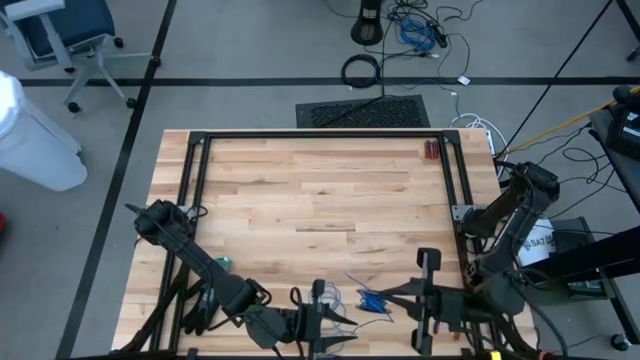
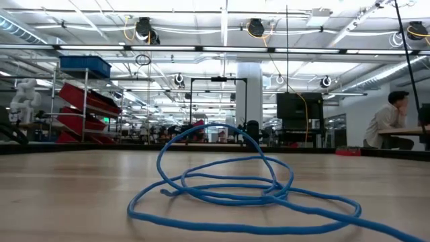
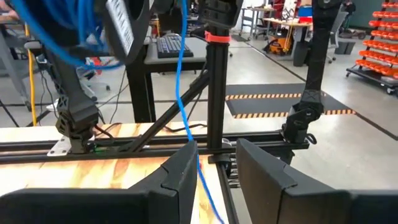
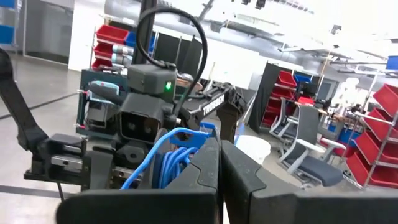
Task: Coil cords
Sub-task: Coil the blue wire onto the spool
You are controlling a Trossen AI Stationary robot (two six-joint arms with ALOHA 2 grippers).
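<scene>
While the right gripper [image 4: 219, 180] pinches the cords [image 4: 171, 158], loops sprawl tableside.

Thin blue cord [image 2: 228, 185] lay in loose, overlapping loops on the wooden bench [image 1: 300, 190] near its front edge, one loop arched upward. A strand [image 3: 183, 81] ran taut upward past the left tool [image 3: 214, 165]; a bunched section [image 4: 171, 158] sat beside the right tool [image 4: 219, 168].
</scene>
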